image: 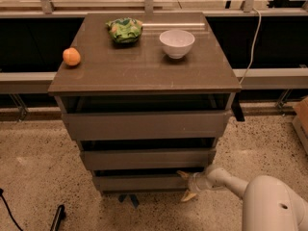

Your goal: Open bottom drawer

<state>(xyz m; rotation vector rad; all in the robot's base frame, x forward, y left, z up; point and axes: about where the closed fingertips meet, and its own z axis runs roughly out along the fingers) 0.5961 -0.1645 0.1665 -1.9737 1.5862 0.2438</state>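
Observation:
The bottom drawer (139, 182) is the lowest, narrowest grey-brown front of the three-drawer cabinet, with a dark gap above it. My gripper (186, 186) is at the right end of this front, on the end of my white arm (226, 179) coming in from the lower right. Its pale fingers are spread, one fingertip (182, 174) at the drawer's top edge and the other below its bottom edge, so they straddle the front. I cannot tell whether they touch it.
On the cabinet top (144, 69) lie an orange (71, 57), a green bag (124, 30) and a white bowl (177, 43). The middle drawer (147, 159) and top drawer (144, 125) are above. A cable (252, 37) hangs at the right, and a dark object (57, 217) lies on the speckled floor.

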